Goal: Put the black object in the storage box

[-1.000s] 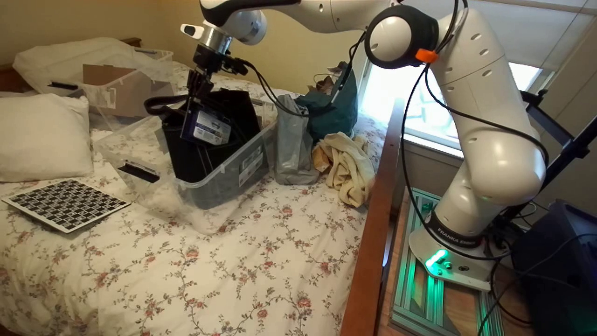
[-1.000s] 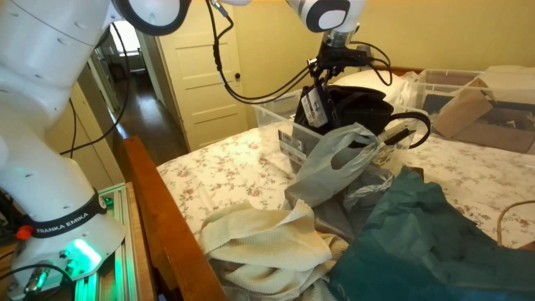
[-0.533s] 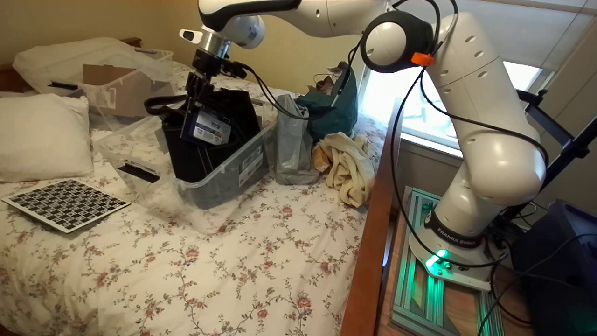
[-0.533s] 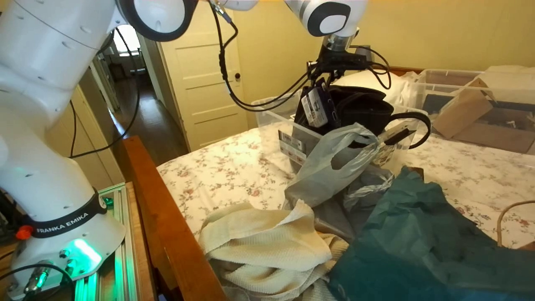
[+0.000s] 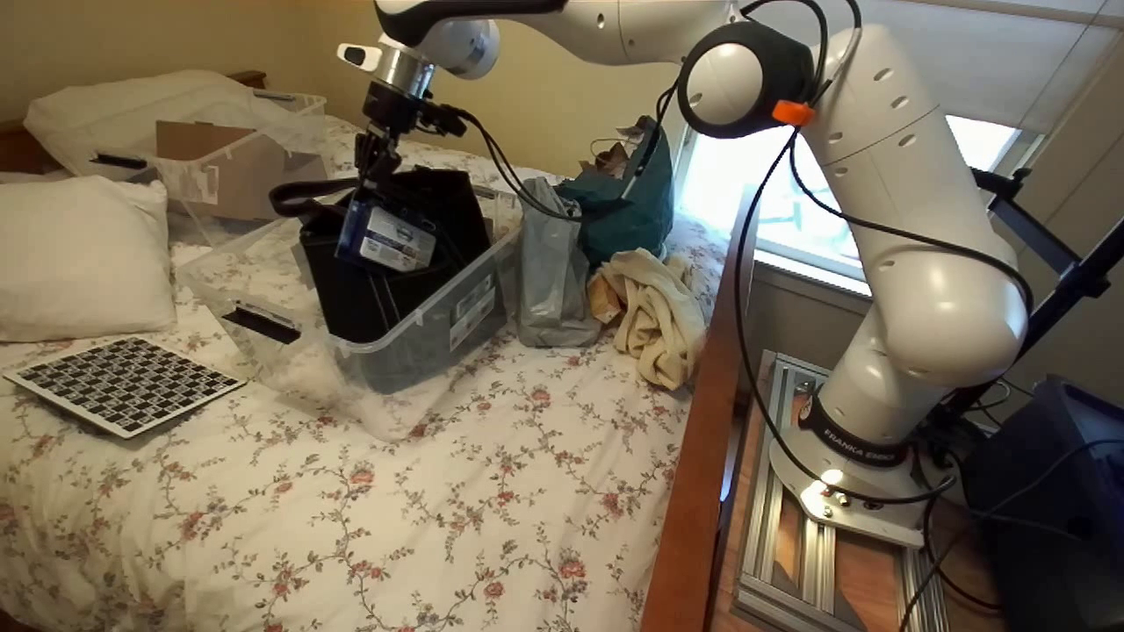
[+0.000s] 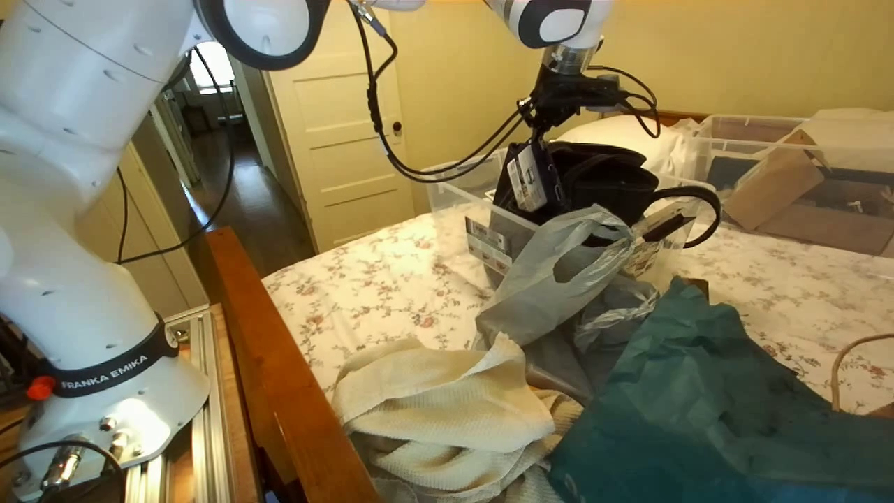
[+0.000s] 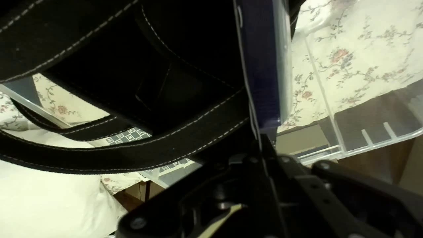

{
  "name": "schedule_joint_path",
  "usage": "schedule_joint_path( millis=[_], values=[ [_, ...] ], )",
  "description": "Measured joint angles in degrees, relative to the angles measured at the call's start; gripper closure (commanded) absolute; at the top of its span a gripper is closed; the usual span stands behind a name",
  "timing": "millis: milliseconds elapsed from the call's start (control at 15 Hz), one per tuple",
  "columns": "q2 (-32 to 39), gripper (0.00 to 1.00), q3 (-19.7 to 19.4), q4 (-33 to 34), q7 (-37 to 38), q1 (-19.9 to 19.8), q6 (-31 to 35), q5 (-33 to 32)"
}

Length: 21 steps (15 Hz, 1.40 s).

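Black bag (image 7: 188,89) shows pale stitching on looped handles (image 7: 132,157).

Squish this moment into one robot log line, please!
black bag: in storage box, top above rim | gripper: apparently shut on blue packet, by label | release: not yet, it seems

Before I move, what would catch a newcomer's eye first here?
Probably the big black bag in the clear tub, rising above its rim, with the gripper at the top of a blue packet by the bag. Then, likely, the white robot arm stretched over the flowered bed, and the checkered board lying near the tub.
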Motion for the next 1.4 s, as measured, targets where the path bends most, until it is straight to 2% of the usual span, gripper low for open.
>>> schedule_joint_path(
  millis=[400,733,1400],
  values=[
    [2.0,1.0,1.2,5.25,3.84,-2.86,-7.87,3.02],
    [4.18,1.0,3.09,8.8,5.01,-5.12,-11.95,7.82],
    [8.06,1.0,6.67,12.66,4.68,-7.38,-13.12,11.78]
  ],
)
